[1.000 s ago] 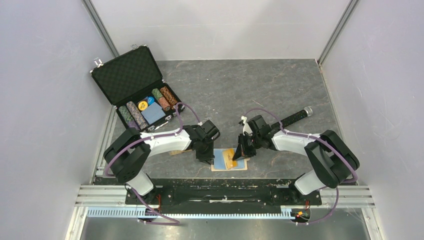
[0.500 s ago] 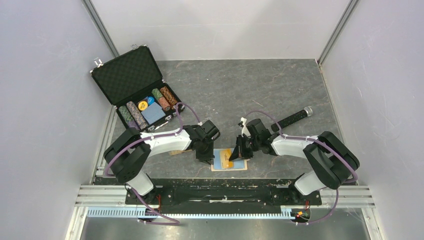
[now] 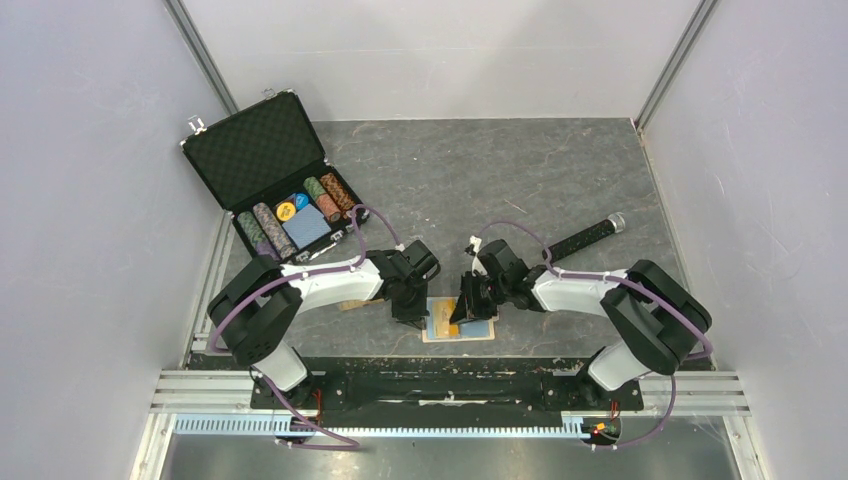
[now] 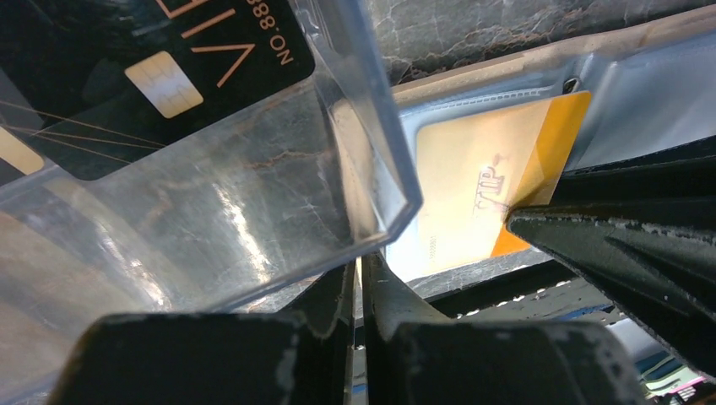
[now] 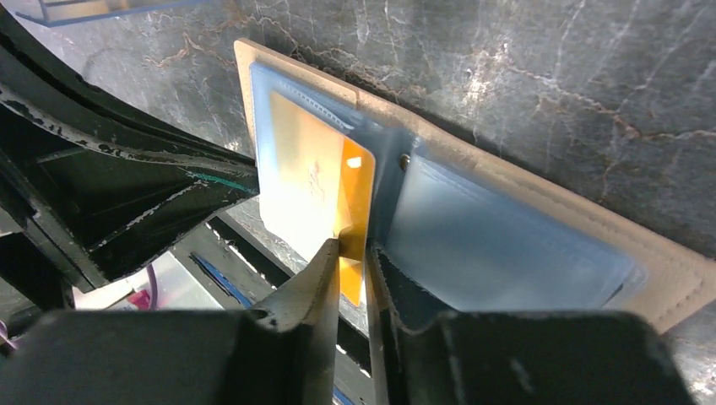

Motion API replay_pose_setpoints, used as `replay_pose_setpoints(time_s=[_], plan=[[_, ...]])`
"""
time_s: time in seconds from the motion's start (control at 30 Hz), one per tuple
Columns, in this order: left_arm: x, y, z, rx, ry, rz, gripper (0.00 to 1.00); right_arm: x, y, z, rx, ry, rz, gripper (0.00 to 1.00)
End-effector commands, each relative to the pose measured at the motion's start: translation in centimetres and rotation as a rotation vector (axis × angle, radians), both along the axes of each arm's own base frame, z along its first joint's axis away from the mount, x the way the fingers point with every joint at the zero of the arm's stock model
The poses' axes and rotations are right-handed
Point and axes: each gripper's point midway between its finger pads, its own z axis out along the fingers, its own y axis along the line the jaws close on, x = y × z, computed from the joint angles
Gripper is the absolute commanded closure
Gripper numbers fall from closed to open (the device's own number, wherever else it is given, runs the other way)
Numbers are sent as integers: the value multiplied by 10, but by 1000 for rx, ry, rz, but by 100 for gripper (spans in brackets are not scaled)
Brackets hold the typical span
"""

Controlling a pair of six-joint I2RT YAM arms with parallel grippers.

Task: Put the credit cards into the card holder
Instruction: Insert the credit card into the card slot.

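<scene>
Right gripper (image 5: pixel 352 253): jaws narrow, pinched on the bare corner of the orange-gold card (image 5: pixel 308 181). Most of that card lying under the translucent light blue pocket on the left half of the card holder (image 5: pixel 507 236), with only a bright strip along one long edge left out, on the side toward the holder's middle fold. Holder open flat on the dark counter (image 5: pixel 549 76), tan border showing past the blue pockets.

Left gripper (image 4: pixel 359 274): jaws almost together, nipping the left edge of the holder, a clear plastic box (image 4: pixel 211 219) standing unheld just left of it. Inside the box, the black card (image 4: pixel 169 59), chip and pale lettering facing up, apart from the holder. One dark finger of the right gripper reaching across the orange-gold card's exposed strip in this view.

From above: both grippers nose to nose over the holder, very little room between them. Behind the holder, a broad stretch of counter running to the back wall. Far to the holder's left and back, an open black poker-chip case (image 3: pixel 262 150) hard against the side wall. To the holder's right and back, a black rod (image 3: pixel 585 236) lying alone. Holder's near edge close to the counter's front edge and the arms' mounting rail (image 3: pixel 450 385).
</scene>
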Motion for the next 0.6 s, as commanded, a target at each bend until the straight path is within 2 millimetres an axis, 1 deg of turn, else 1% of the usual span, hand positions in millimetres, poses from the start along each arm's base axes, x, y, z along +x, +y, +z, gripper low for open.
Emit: replay_pose_setpoints(time_s=[0.0, 0.13, 0.23, 0.43, 0.57], plan=[[-4, 6, -16, 57, 20, 32, 94, 8, -13, -1, -119, -55, 4, 75], [-4, 5, -17, 59, 20, 34, 96, 12, -17, 6, -158, -81, 17, 64], [-4, 5, -18, 57, 22, 33, 97, 12, -19, 9, -174, -90, 28, 58], [-4, 4, -18, 56, 24, 31, 98, 9, -17, 3, -183, -83, 57, 58], [-4, 4, -18, 56, 26, 28, 98, 5, -7, -1, -155, -58, 86, 59]])
